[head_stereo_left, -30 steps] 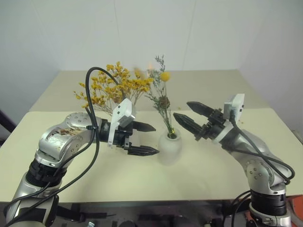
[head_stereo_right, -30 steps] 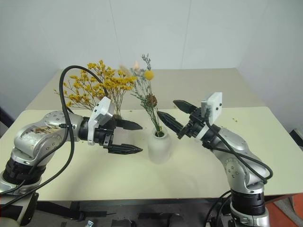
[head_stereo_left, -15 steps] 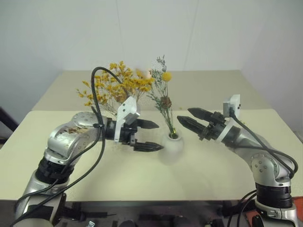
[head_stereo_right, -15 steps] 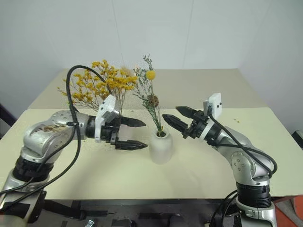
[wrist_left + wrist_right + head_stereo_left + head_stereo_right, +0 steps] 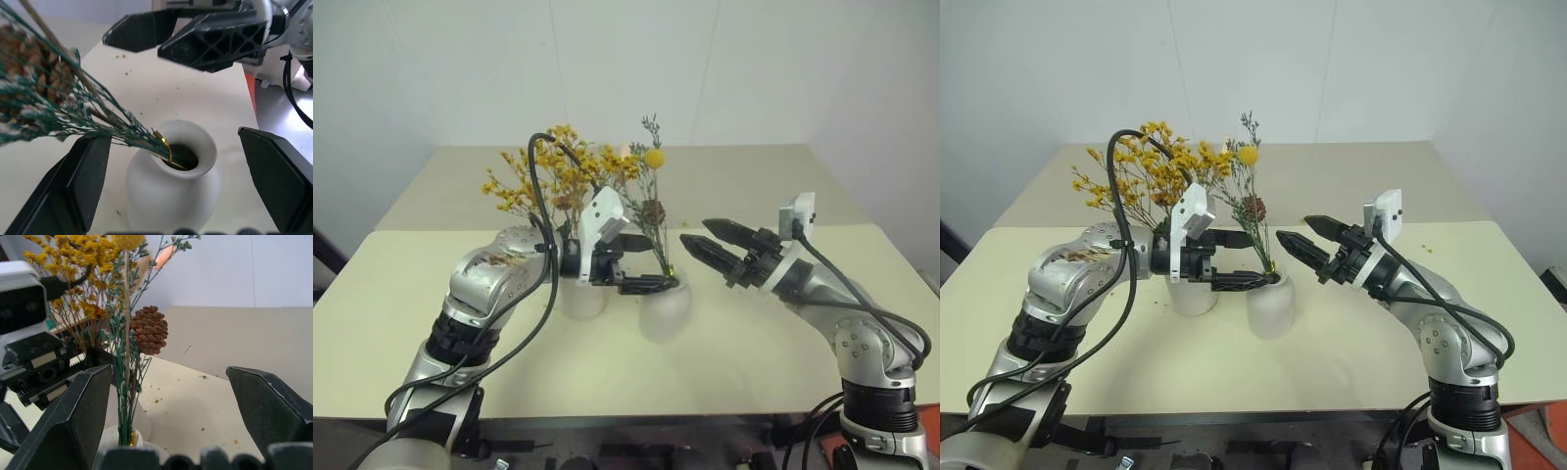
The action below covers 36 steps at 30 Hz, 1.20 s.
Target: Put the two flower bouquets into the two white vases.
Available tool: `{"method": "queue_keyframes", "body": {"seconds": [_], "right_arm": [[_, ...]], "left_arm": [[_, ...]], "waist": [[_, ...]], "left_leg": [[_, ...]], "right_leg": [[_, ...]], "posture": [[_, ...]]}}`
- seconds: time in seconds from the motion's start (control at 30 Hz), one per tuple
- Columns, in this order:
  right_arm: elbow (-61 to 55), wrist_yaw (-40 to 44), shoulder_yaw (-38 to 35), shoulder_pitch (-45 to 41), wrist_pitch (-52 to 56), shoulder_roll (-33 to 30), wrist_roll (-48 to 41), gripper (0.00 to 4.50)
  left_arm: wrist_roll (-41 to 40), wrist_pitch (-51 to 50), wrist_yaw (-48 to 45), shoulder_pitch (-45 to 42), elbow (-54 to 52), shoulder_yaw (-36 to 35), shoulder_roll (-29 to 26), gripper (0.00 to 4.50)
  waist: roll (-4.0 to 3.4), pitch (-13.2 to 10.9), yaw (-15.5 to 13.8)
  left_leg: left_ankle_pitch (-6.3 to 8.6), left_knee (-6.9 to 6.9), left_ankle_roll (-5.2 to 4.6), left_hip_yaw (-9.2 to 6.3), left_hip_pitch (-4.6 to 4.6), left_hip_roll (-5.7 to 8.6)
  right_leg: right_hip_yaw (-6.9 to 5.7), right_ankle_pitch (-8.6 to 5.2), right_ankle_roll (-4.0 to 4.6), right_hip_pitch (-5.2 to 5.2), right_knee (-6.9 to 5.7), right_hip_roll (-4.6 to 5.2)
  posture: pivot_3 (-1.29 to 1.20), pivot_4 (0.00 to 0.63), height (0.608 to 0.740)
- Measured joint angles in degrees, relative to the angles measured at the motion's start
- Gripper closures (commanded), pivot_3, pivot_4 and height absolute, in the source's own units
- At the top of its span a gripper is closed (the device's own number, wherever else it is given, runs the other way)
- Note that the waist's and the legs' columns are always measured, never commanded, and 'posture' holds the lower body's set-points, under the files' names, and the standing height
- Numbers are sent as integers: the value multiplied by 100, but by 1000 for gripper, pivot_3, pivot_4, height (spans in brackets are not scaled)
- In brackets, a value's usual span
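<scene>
The slim mixed bouquet (image 5: 1249, 206), with its yellow ball and pine cone (image 5: 149, 330), stands in the short rounded white vase (image 5: 1271, 305). The bushy yellow bouquet (image 5: 1151, 176) stands in the taller white vase (image 5: 1192, 294) just to its left. My left gripper (image 5: 1253, 259) is open and points right, with one finger above and one below the slim bunch's stems at the vase's neck. In the left wrist view the vase's mouth (image 5: 195, 147) lies between its fingers (image 5: 73, 196). My right gripper (image 5: 1298, 230) is open, just right of the stems and pointing at them, holding nothing.
Both vases stand near the middle of a pale beige table (image 5: 1381, 352), which has a seam across it and white walls behind. Small flower crumbs (image 5: 203, 377) lie on the tabletop. My left arm's black cable (image 5: 1121, 264) loops in front of the yellow bunch.
My left gripper has swung right and forward, from left of the short vase to around the slim bunch's stems. The taller vase has come into sight. The right gripper has rolled slightly in place.
</scene>
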State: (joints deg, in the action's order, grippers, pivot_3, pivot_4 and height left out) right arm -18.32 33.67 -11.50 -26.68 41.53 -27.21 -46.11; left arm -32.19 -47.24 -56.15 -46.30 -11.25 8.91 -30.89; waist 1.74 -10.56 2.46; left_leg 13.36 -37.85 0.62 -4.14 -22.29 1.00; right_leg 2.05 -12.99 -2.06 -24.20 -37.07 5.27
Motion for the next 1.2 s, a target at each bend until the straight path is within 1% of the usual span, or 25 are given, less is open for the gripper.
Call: {"method": "queue_keyframes", "body": {"seconds": [0.1,0.4,0.53,0.67,0.77,0.97,1.07,1.2], "right_arm": [[0,0,-13,14,0,-6,-5,75],[92,79,-13,11,-2,-12,-1,75],[98,99,-13,11,-2,-51,10,75],[99,106,-17,11,-2,-98,15,75],[103,106,-46,14,-2,-150,16,75],[145,105,-69,52,-2,-222,20,75],[154,112,-121,87,-2,-300,19,75],[265,224,-234,103,-2,-500,18,75]], "left_arm": [[-166,311,-261,171,-56,-152,0,0],[-463,541,-590,412,-136,-310,13,0],[-274,532,-662,476,-240,-152,-411,0],[110,455,-501,638,-236,129,-632,0],[292,458,-412,673,-249,180,-704,0],[300,449,-400,898,-406,198,-814,0],[273,444,-424,1097,-498,86,-1067,0],[25,475,-574,1377,-705,-416,-1314,0]], "waist": [[0,0,2],[0,0,1],[-1,0,4],[0,0,-4],[0,0,-7],[0,0,4],[0,0,7],[0,0,-4]], "left_leg": [[0,0,0,0,1,0],[0,0,0,0,1,0],[0,0,0,0,5,0],[0,0,0,0,3,0],[0,0,0,0,3,0],[0,0,0,0,4,-1],[0,0,0,0,3,-1],[0,0,0,0,3,-1]], "right_leg": [[0,0,0,0,-1,0],[0,0,0,2,0,0],[1,0,0,4,-2,-1],[-1,0,-1,4,0,0],[-1,0,-1,4,0,0],[0,0,0,3,-2,-1],[0,0,-1,3,-1,-1],[-2,0,-1,3,0,0]], "posture": [[0,150,740],[0,150,740],[0,150,740],[0,150,740],[0,150,740],[0,150,740],[0,150,740],[0,150,740]]}}
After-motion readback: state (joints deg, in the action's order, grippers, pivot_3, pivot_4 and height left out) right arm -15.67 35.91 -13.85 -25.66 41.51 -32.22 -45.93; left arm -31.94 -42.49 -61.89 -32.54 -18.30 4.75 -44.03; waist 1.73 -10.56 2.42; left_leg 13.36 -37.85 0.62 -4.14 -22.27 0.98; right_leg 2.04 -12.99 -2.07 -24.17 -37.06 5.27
